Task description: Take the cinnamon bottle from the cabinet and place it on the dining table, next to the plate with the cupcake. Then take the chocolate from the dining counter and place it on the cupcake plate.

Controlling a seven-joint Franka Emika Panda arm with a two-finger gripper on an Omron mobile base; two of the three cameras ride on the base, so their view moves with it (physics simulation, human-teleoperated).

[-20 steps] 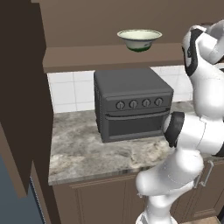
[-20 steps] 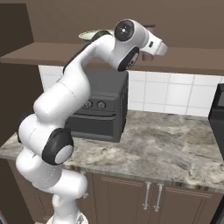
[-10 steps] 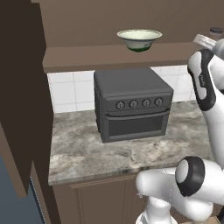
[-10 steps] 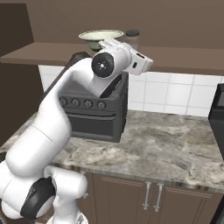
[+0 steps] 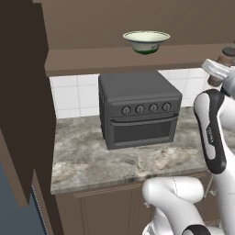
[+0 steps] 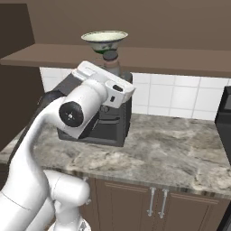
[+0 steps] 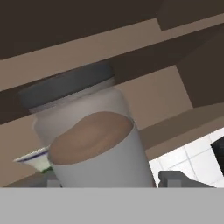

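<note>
The cinnamon bottle [image 7: 94,140] is a clear jar of brown powder with a dark grey lid. It stands upright between my two fingertips, and my gripper [image 7: 109,181] is shut on its lower sides. In the right base view the cinnamon bottle [image 6: 111,61] shows just behind my white hand, in front of the shelf edge and just below the bowl. In the left base view the cinnamon bottle [image 5: 226,55] peeks out at the right edge, above the wrist. The dining table, the cupcake plate and the chocolate are out of view.
A green-and-white bowl [image 5: 146,41] sits on the brown shelf [image 5: 114,59]. Below it a dark toaster oven [image 5: 140,108] stands on the marble counter [image 5: 92,156]. A tall dark cabinet side [image 5: 23,114] rises at the left, and a black appliance [image 6: 224,117] stands at the far right.
The hand has swung and come down in front of the shelf, carrying the cinnamon bottle lower and toward the toaster oven. The bowl and the oven have not moved.
</note>
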